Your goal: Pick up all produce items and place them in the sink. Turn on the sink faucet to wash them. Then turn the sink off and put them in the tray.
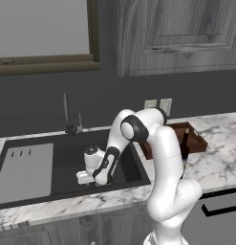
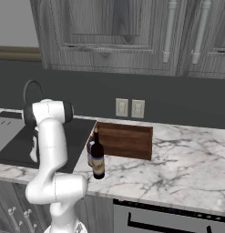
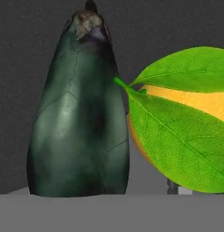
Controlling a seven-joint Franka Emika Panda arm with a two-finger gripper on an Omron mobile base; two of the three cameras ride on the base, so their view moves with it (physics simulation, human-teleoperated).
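The hand view is very close to the two produce items on the dark floor of the sink. A dark green oval item lies left of a yellow fruit with big green leaves, and the two touch. My gripper is low inside the basin, open, with nothing between its jaws. One dark fingertip shows just under the leaf. The thin sink faucet and its small lever stand at the basin's back edge. The brown tray sits on the counter right of the sink.
A dark wine bottle stands at the tray's near left corner, beside my arm. A light grey drainboard covers the sink's left part. Marble counter stretches to the right. Wall cabinets hang above.
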